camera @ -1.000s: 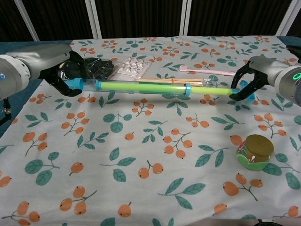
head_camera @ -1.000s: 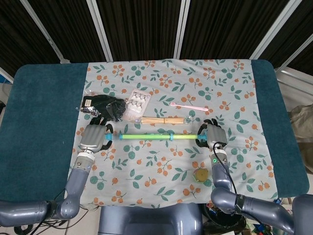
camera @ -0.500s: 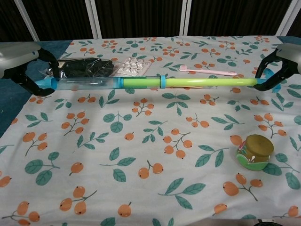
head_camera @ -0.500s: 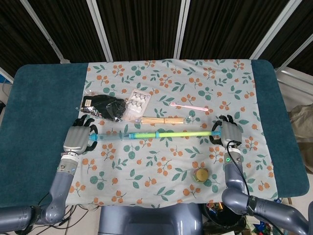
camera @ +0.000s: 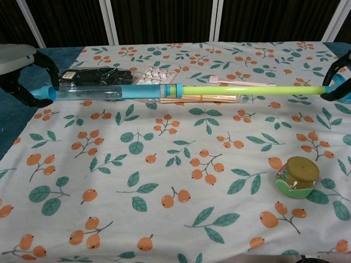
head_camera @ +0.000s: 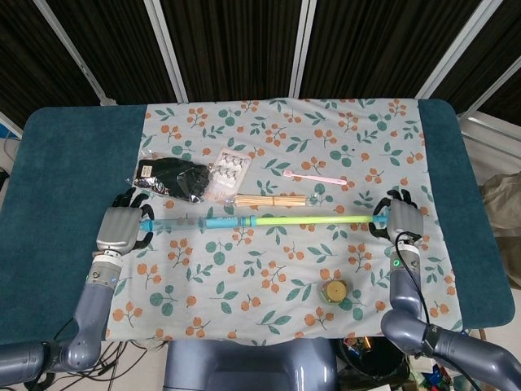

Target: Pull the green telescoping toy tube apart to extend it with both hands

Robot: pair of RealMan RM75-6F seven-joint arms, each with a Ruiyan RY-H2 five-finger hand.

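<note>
Now, from the head view, you've got the green telescoping toy tube [head_camera: 260, 221] stretched across the floral tablecloth [head_camera: 277, 130], level with the near edge of the bundle of wooden sticks [head_camera: 273, 199]. Your left hand [head_camera: 120, 228] is wrapped round the clear blue outer end, your right hand [head_camera: 399, 218] grips the thin green end. The blue collars sit bunched together near the middle, so the sections look close to fully drawn out. That's your risk: pull harder and an inner section may pop out of its sleeve, or the slim green end may slip from your right fingers, since there's little tube left past them.

Down in the chest view, the tube [camera: 181, 90] hangs just above the cloth, passing over the sticks [camera: 203, 98] and close by the pink spoon [camera: 241, 82]. Your left hand [camera: 22, 74] shows as part of its grey back and dark fingers curled about the blue cap; your right hand [camera: 340, 85] is nearly out of frame, fingers hooked on the far tip. Let either end dip and the tube could sweep the sticks, the blister pack [camera: 151, 76] or the black pouch [camera: 93, 78]. The slender green section looks flexible, so uneven pulling might bow it. The small jar [camera: 296, 176] sits well clear, near your right side.
</note>
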